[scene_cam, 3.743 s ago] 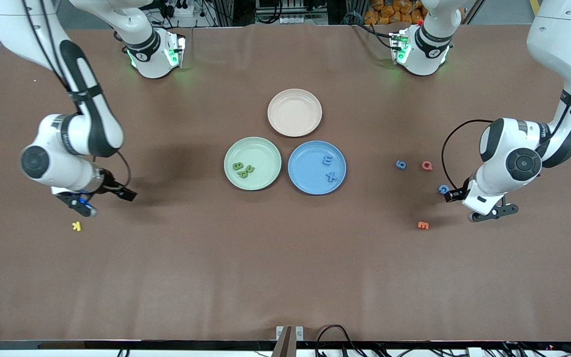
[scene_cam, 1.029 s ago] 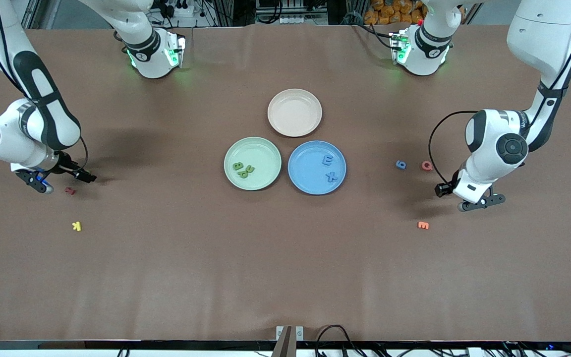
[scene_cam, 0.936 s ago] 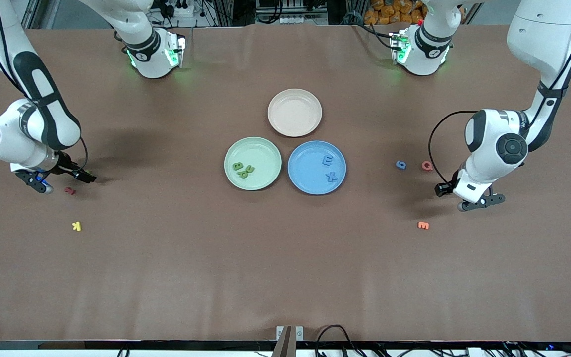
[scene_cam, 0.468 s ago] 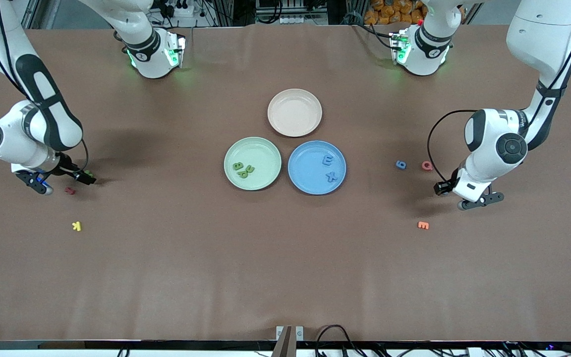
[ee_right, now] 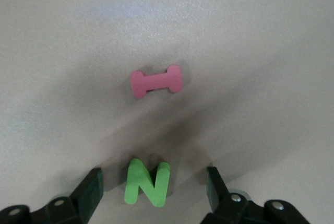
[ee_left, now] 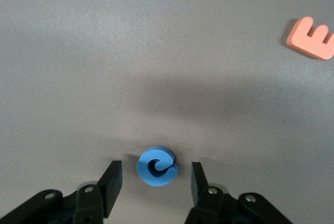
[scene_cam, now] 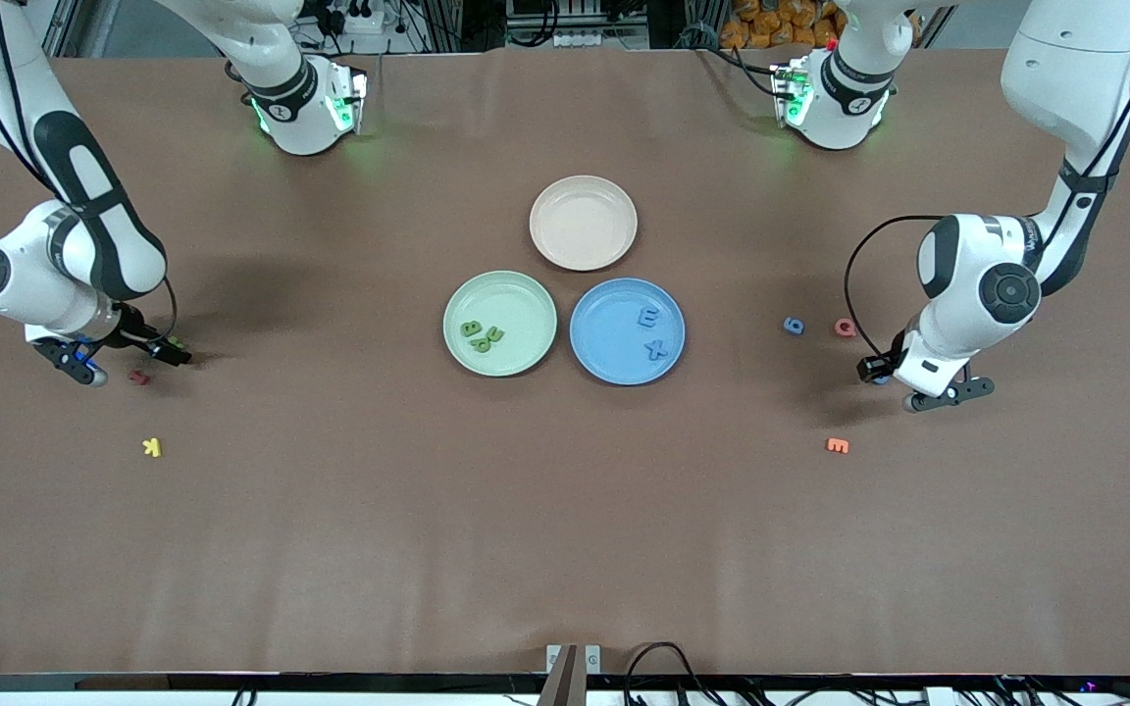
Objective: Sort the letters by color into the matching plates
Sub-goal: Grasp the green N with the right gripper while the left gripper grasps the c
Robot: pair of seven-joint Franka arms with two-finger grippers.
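Note:
My left gripper (scene_cam: 950,393) is open, low over the table toward the left arm's end. In the left wrist view its fingers (ee_left: 154,169) straddle a blue curled letter (ee_left: 156,166) without touching it. My right gripper (scene_cam: 73,361) is open near the right arm's end. Its fingers (ee_right: 154,177) straddle a green N (ee_right: 147,182), apart from it. The front view partly hides the N. The mint green plate (scene_cam: 516,289) holds green letters (scene_cam: 482,335). The blue plate (scene_cam: 609,343) holds a blue E (scene_cam: 648,316) and X (scene_cam: 658,348). Another blue letter (scene_cam: 794,326) lies on the table.
A beige-pink plate (scene_cam: 583,223) sits farther from the front camera than the two plates. A red Q (scene_cam: 845,327) and orange E (scene_cam: 837,446) lie near my left gripper. A red I (scene_cam: 138,377) and yellow K (scene_cam: 152,447) lie near my right gripper.
My right gripper moved from beside the yellow K out toward the right arm's end, over the N. My left gripper shifted over the blue curled letter. Both barely move in the last second.

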